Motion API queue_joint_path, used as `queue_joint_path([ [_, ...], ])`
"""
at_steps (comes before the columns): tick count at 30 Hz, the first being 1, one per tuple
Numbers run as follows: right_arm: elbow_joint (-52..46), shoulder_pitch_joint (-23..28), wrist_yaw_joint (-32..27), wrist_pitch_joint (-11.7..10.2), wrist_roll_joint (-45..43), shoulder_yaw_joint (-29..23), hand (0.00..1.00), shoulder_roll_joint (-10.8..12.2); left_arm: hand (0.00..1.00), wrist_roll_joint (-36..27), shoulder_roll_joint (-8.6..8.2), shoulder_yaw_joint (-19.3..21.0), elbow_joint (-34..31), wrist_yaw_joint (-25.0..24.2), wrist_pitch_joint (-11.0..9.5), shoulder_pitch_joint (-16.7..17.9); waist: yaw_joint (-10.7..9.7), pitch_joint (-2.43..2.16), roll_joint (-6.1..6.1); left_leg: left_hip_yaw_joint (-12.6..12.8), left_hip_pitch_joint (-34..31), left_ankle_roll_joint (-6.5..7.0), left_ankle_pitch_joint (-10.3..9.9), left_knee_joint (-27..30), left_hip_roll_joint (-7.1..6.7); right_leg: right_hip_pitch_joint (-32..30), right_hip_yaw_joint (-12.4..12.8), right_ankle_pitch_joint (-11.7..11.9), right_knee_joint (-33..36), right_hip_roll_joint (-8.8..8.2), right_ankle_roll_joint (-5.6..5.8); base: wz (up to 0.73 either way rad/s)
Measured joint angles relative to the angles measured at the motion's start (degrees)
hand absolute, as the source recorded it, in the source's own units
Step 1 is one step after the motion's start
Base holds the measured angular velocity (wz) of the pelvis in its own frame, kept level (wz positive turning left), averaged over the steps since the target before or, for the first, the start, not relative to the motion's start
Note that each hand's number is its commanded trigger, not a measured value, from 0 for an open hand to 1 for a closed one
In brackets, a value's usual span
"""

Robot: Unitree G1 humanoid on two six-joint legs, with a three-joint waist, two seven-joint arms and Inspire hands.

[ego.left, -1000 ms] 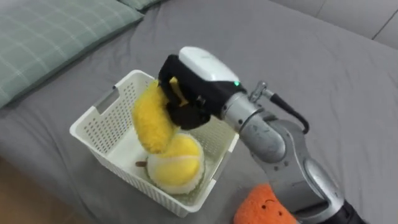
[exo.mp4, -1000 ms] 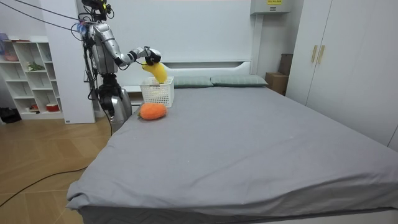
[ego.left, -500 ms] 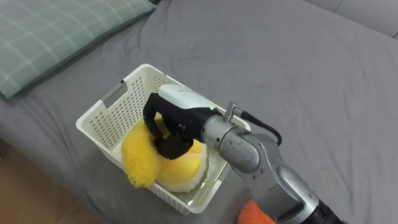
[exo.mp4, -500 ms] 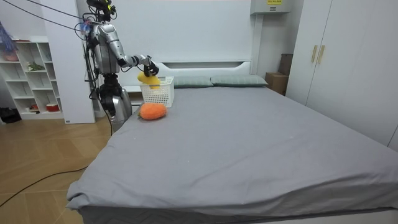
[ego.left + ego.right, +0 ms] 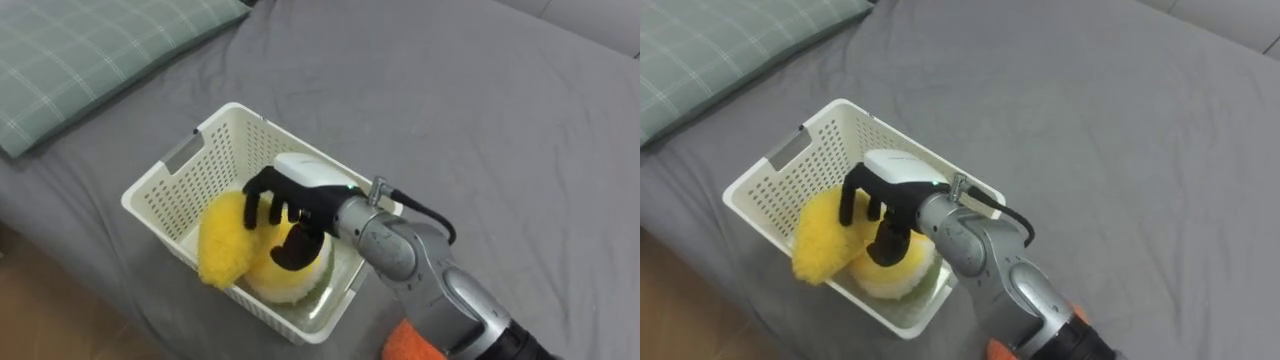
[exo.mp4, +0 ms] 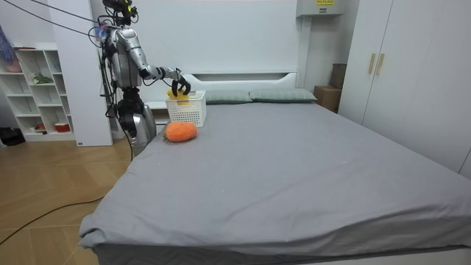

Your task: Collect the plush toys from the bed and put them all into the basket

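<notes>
So, compared with half a second ago, we see the right hand (image 5: 290, 205) has let go of the long yellow plush toy (image 5: 225, 240). Back then its fingers were wrapped round the toy; now they're spread and loose, arched over its top end, with the thumb pointing down at the round yellow-and-white plush (image 5: 292, 282) underneath. The long yellow plush toy lies in the white basket (image 5: 215, 150), leaning on the round one, with its lower end at the near rim. A second ago it was held up above the basket. The orange plush toy (image 6: 180, 132) sits on the grey bed (image 5: 450, 120) just beside the basket. A green checked pillow (image 5: 90, 60) lies beyond. In the room view we see the robot standing at the bed's head corner, arm reaching over the basket.
</notes>
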Motion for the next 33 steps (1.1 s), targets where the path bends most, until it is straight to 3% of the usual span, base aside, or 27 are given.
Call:
queue_joint_path([
  [6, -0.77, 0.14, -2.1, -0.38, -1.91, -3.43, 0.0, -0.66, 0.0, -0.01, -0.1, 0.96, -0.01, 0.08, 0.3, 0.17, -0.7, -0.03, 0.12, 0.13, 0.06, 0.0, 0.0, 0.37, 0.01, 0.13, 0.1, 0.0, 0.02, -0.06, 0.0, -0.01],
  [11, -4.43, 3.26, -7.05, -1.18, 1.04, -10.66, 0.0, -1.26, 0.0, -0.05, -0.11, 2.24, 0.02, 0.57, 0.32, 1.76, -2.46, -0.11, 1.19, 0.26, 0.85, 0.06, -0.07, 0.58, -0.02, 1.04, 0.36, 0.01, 0.04, -0.07, 0.0, 0.0],
  [13, -5.91, 4.87, -9.06, -1.59, 3.47, -12.78, 0.0, -1.71, 0.0, -0.16, -0.2, 3.76, 0.05, 0.56, 0.37, 2.49, -3.89, -0.52, 1.83, 0.35, 1.14, 0.08, -0.09, 0.55, -0.01, 1.31, 0.72, 0.02, 0.06, -0.03, 0.01, -0.03],
  [16, -7.86, 8.35, -12.32, -2.72, 7.1, -17.41, 0.0, -2.33, 0.0, -0.11, -0.43, 6.22, -0.01, 0.71, 0.24, 3.31, -5.5, -0.61, 2.69, 1.17, 2.02, 0.11, -0.11, 0.45, 0.06, 2.05, 1.45, 0.03, 0.07, -0.06, 0.03, -0.1],
  [17, -7.86, 9.68, -13.78, -2.82, 9.28, -19.15, 0.0, -2.53, 0.0, -0.11, -0.58, 6.58, -0.01, 1.04, 0.24, 3.89, -6.79, -1.01, 2.91, 1.19, 2.03, 0.11, -0.11, 0.38, 0.06, 2.11, 1.56, 0.02, 0.17, -0.12, 0.03, -0.07],
  [18, -7.87, 10.22, -14.24, -2.82, 9.99, -20.15, 0.0, -2.67, 0.0, -0.14, -0.76, 6.7, -0.01, 1.43, 0.24, 4.16, -7.47, -1.12, 3.02, 1.44, 2.27, 0.11, -0.11, 0.38, 0.11, 2.08, 1.64, 0.02, 0.23, -0.19, 0.03, -0.12],
  [20, -7.86, 12.27, -16.19, -2.87, 11.32, -24.26, 0.0, -2.94, 0.0, -0.21, -2.03, 8.28, -0.58, 2.23, 0.2, 5.52, -9.47, -1.14, 3.47, 2.36, 2.96, 0.12, -0.12, 0.2, 0.25, 2.09, 2.88, 0.03, 0.52, -0.17, 0.03, -0.22],
  [23, -7.19, 15.89, -18.88, -2.88, 12.25, -29.49, 0.0, -3.89, 0.0, -0.24, -3.26, 11.11, -1.31, 2.24, 0.25, 6.04, -11.39, -1.35, 3.26, 3.03, 3.32, 0.13, -0.14, 0.2, 0.4, 1.97, 3.36, 0.03, 0.96, -0.25, 0.02, -0.14],
  [26, -2.93, 18.27, -20.49, -2.85, 14.37, -33.71, 0.0, -4.33, 0.0, -0.17, -3.26, 11.15, -1.91, 2.06, 0.26, 6.61, -13.5, -1.39, 3.13, 3.59, 4.04, 0.17, -0.23, 0.17, 0.43, 2.61, 4.35, 0.04, 1.07, -0.14, 0.0, -0.13],
  [33, 4.98, 24.7, -20.73, -2.24, 14.1, -36.51, 0.0, -4.46, 0.0, -0.08, -3.26, 11.23, -2.03, 2.15, -0.07, 7.33, -15.78, -1.48, 2.76, 4.96, 4.58, 0.34, -0.84, 0.27, 0.53, 2.52, 5.88, -0.07, 1.86, -0.1, 0.15, -0.11],
])
